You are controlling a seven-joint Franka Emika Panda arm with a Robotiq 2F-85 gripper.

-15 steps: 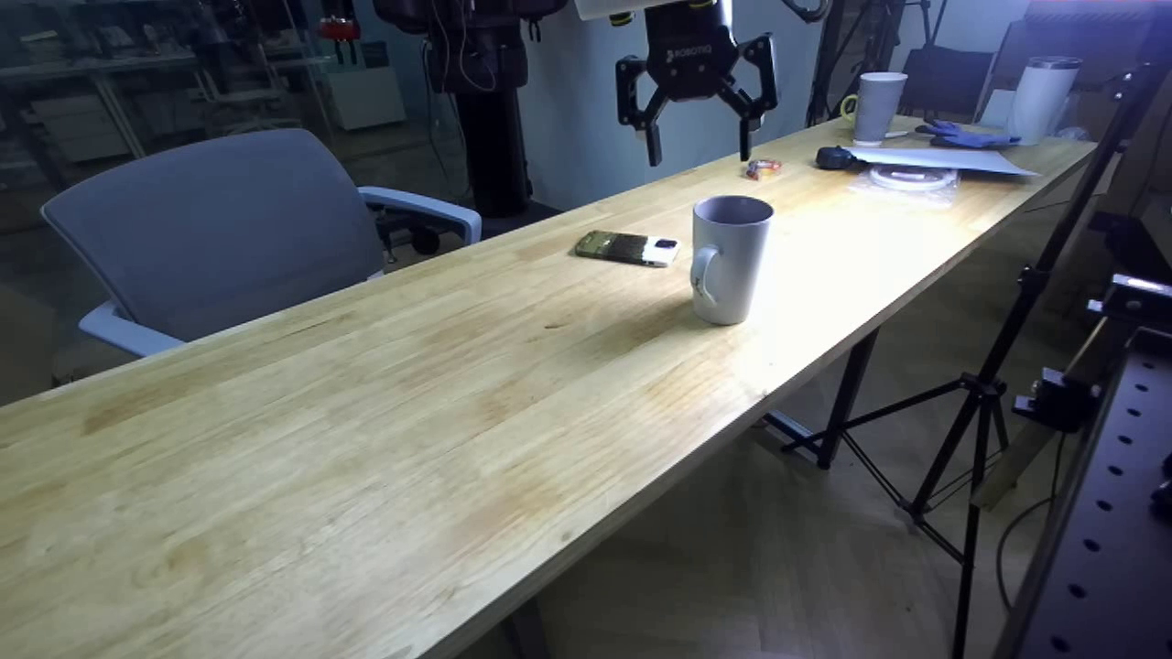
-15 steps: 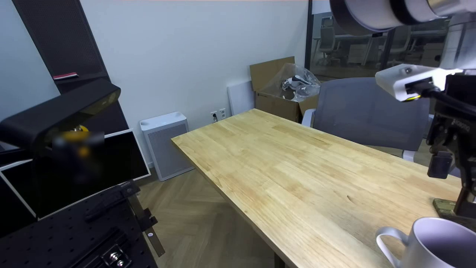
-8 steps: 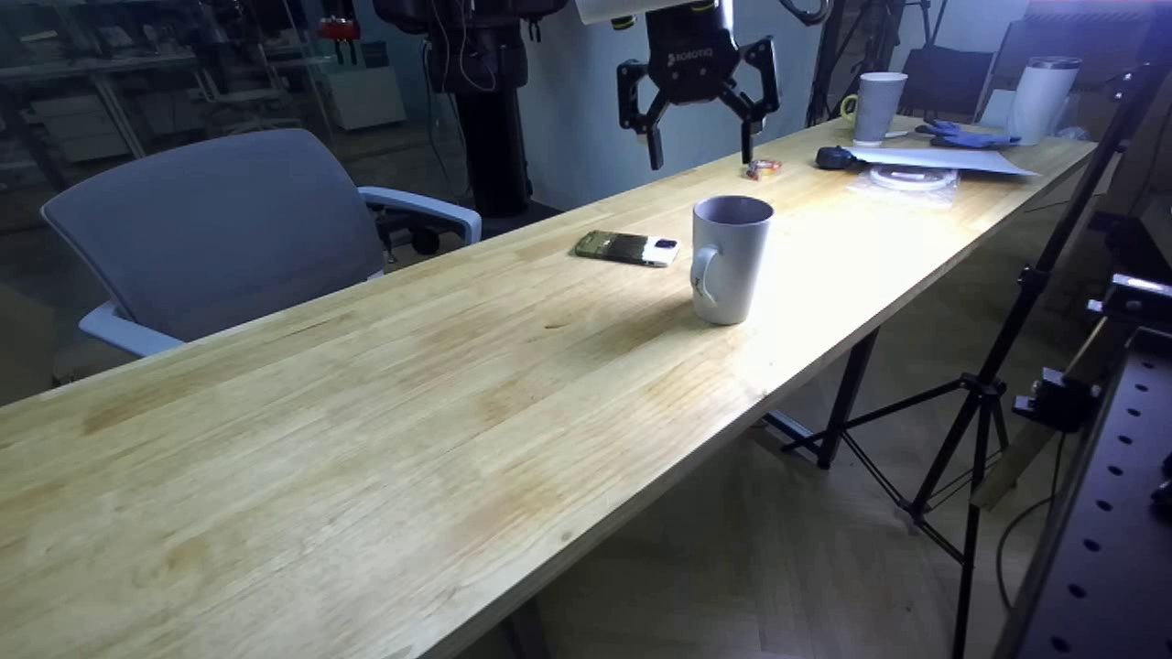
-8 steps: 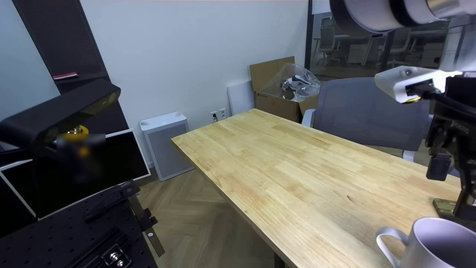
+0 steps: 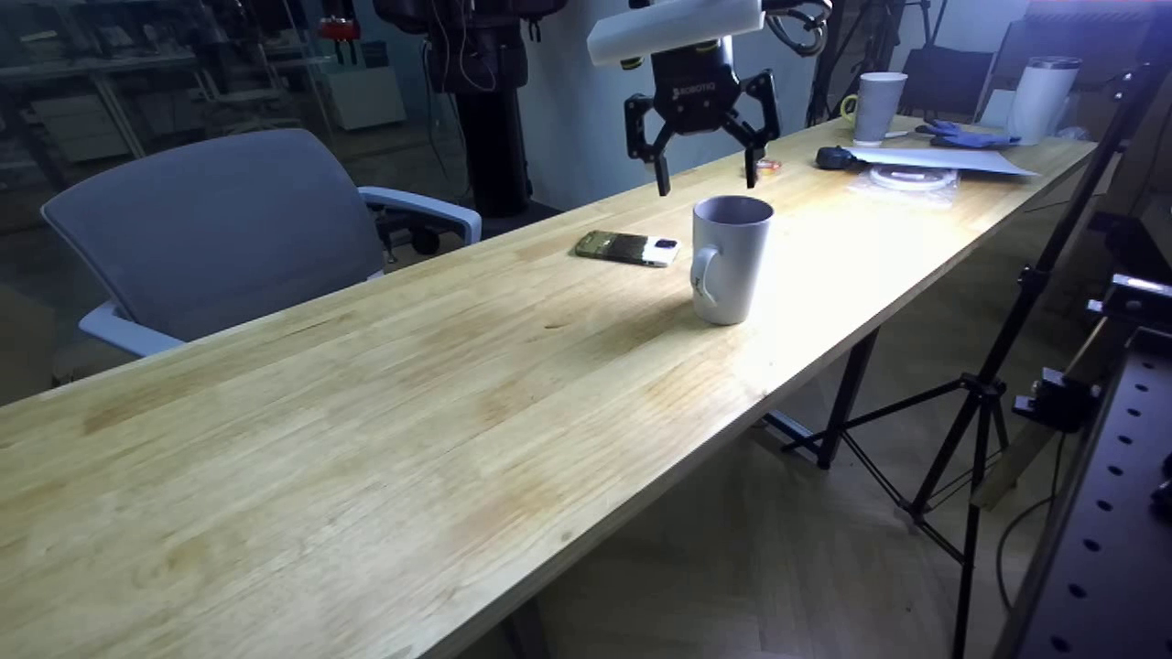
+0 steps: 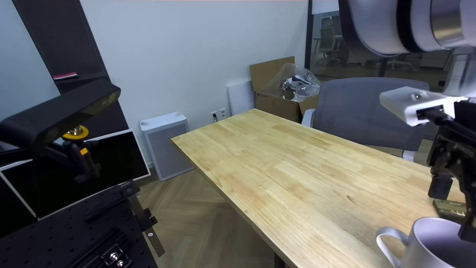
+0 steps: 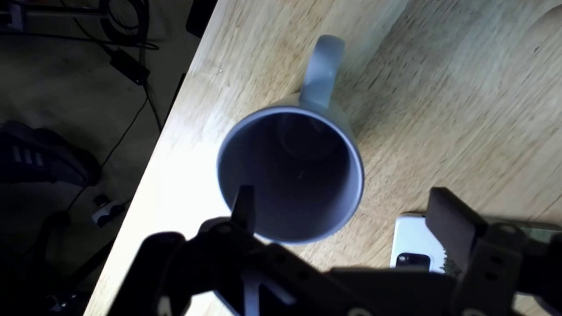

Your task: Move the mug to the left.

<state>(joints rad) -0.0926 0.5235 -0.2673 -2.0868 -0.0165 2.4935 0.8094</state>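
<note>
left: one grey chair [image 5: 229,229], standing past the far edge of a wooden table [image 5: 412,412]; the table is running on to the near left, where the mug [image 5: 732,275] is presumably going. left of centre, far side: one phone [image 5: 627,248], lying flat, near the mug without touching it. centre: one gripper [image 5: 708,178], hanging above the table, its fingers [image 7: 454,219] standing spread with nothing between them. in the wrist view one finger is overlapping the mouth of the mug and the other is overlapping the phone, so the aim is probably sitting too far toward the phone; the step, lining up, is likely calling for a shift to the near side, centring the mug in the gap before lowering. right of centre: the mug, tall, light grey, standing upright on the table, its handle [image 5: 703,275] pointing left. the handle is lying crosswise to the line of the fingers, so a straddling grip is likely finding smooth wall; going low is probably giving a steadier carry, as a nudge at the rim is risking a tip. right, far side: one small reddish item [image 5: 770,167], partly hiding behind a finger; beyond it one yellow-handled cup [image 5: 881,108], standing well apart.
</note>
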